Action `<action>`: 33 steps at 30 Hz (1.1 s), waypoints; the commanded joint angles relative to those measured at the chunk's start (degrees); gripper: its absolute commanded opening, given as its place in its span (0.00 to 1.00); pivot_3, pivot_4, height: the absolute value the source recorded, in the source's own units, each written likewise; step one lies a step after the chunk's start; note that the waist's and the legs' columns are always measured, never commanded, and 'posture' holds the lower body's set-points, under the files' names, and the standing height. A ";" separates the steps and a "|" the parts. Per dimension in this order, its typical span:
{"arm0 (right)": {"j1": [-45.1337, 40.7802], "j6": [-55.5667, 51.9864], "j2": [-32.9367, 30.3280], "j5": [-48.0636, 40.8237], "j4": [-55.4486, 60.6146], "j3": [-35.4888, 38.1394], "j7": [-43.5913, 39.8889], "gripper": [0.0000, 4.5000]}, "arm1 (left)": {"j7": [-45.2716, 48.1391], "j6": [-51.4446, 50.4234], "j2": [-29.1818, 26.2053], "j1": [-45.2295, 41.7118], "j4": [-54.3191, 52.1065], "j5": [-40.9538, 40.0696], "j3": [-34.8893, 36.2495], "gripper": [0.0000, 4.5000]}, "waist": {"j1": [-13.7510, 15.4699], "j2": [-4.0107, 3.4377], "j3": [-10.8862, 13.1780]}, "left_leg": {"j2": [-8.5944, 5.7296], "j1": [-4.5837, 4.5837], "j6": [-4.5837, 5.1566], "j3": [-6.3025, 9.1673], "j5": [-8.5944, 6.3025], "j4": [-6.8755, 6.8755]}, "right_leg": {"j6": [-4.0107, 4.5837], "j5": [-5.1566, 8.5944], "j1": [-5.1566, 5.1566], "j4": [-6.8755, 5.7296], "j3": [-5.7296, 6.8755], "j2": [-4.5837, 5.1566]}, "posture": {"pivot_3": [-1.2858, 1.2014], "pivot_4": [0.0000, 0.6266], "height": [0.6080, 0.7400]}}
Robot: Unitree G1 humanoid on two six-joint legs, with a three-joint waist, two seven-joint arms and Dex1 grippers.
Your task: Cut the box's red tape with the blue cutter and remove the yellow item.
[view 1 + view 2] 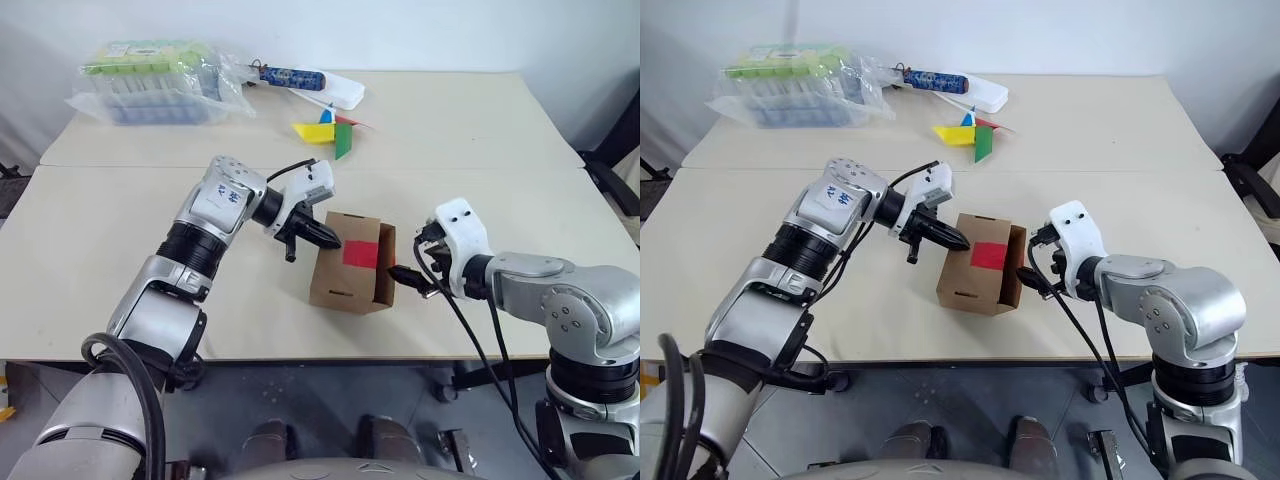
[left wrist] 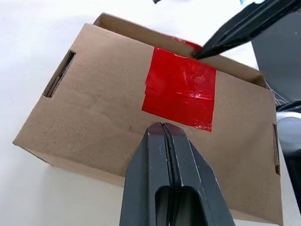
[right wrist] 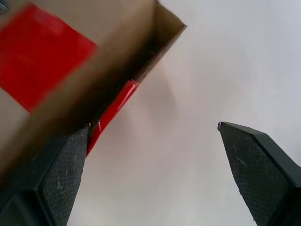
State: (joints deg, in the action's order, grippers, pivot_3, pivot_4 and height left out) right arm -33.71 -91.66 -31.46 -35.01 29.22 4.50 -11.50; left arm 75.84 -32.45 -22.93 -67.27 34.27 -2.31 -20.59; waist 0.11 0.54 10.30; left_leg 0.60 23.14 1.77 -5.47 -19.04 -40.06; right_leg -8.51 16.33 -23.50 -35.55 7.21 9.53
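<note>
The brown cardboard box (image 1: 345, 270) stands near the table's front edge, its right end open and dark inside. The red tape (image 1: 362, 251) covers a patch of its upper face, and a strip of it folds over the open edge (image 3: 113, 110). My left gripper (image 1: 322, 236) is shut with nothing between its fingers, its tip just above the box's upper left side, short of the tape (image 2: 181, 89). My right gripper (image 1: 411, 280) stands open at the box's open end, one fingertip (image 3: 61, 169) beside the taped edge. The blue cutter is out of view. The yellow item is partly in view at the lower left.
At the back left lie a clear plastic package with green labels (image 1: 160, 82) and a blue-patterned tube (image 1: 292, 76) by a white object (image 1: 342, 91). A multicoloured paper pinwheel (image 1: 330, 132) lies behind the box. A dark chair (image 1: 615, 185) stands off the table's right.
</note>
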 commanded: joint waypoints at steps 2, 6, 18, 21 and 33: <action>0.45 -0.84 -1.15 -0.38 0.01 -1.36 0.27 1.00 | 0.19 -1.46 -0.29 2.01 -1.95 0.88 -1.18 0.00 | -0.04 0.00 0.00 | -0.01 0.03 0.00 -0.01 0.00 0.00 | 0.00 0.00 -0.02 0.01 -0.01 0.00 | 0.52 0.24 1.00; 0.46 -0.84 -2.28 -0.11 -0.60 -3.42 -0.38 1.00 | 0.21 -2.11 -0.55 2.78 -3.22 1.03 -1.43 0.00 | -0.02 0.00 0.00 | -0.01 0.03 0.00 0.00 0.00 0.00 | 0.00 0.00 -0.02 0.01 -0.01 0.00 | 0.52 0.24 1.00; 6.06 8.66 -11.72 0.36 -3.48 -9.87 -12.17 1.00 | -0.46 -3.92 -0.95 3.70 -4.73 1.00 -1.18 0.00 | 0.03 0.02 -0.01 | -0.01 0.01 0.01 0.00 -0.01 0.00 | 0.00 0.00 0.03 0.07 0.00 0.00 | 0.52 0.24 1.00; 6.23 10.53 -10.66 -0.15 -6.58 -7.53 -14.22 1.00 | -0.60 -4.35 -0.99 3.89 -5.18 0.87 -1.14 0.00 | -0.02 0.10 -0.06 | 0.00 -0.05 0.01 -0.01 -0.01 -0.01 | 0.00 0.00 0.08 0.07 0.00 0.00 | 0.52 0.24 1.00; 3.85 0.40 4.18 -5.84 -16.13 10.17 -15.81 1.00 | -0.74 -6.82 -1.45 4.73 -7.77 0.25 -1.04 0.00 | -0.19 0.20 -0.14 | 0.04 -0.12 0.01 0.05 0.00 -0.04 | 0.01 0.00 0.11 0.02 -0.04 -0.01 | 0.52 0.24 1.00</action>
State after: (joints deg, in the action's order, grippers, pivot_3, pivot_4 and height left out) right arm -30.28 -89.02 -28.75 -38.75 14.26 14.06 -26.69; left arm 75.08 -38.46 -24.34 -64.14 27.36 -2.39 -20.20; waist -0.09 0.74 10.16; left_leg 0.64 23.01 1.78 -5.42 -19.04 -40.09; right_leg -8.50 16.33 -23.39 -35.54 7.17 9.52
